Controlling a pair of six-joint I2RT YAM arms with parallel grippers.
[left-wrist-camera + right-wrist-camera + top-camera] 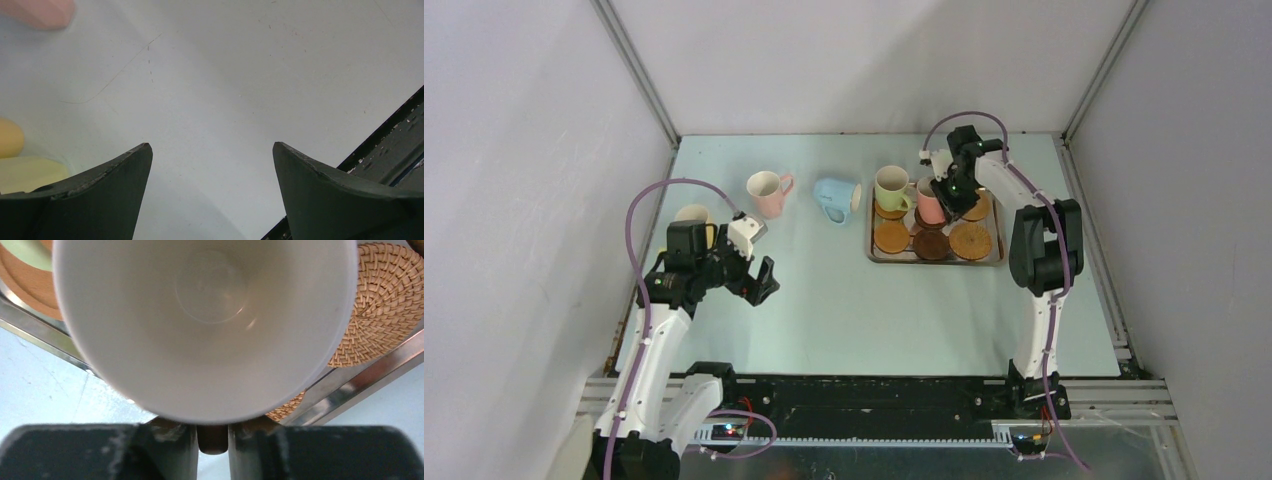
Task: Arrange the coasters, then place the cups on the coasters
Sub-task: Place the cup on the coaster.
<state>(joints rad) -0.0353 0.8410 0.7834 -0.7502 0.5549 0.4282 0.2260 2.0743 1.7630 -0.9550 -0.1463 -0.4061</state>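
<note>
right wrist view: right gripper looks clenched narrow on the pink cup by its handle, over the far coasters in the tray. the cup is likely stiff, glossy and chippable, best held by wall or handle. left gripper gapes, released.

left arm — white links, black joints | right arm — same | purple cables looped

The gripper's fingers are standing wide apart along the bottom, over pale table. A pink cup is showing upper left, a yellow cup lower left, a black rail lower right.
</note>
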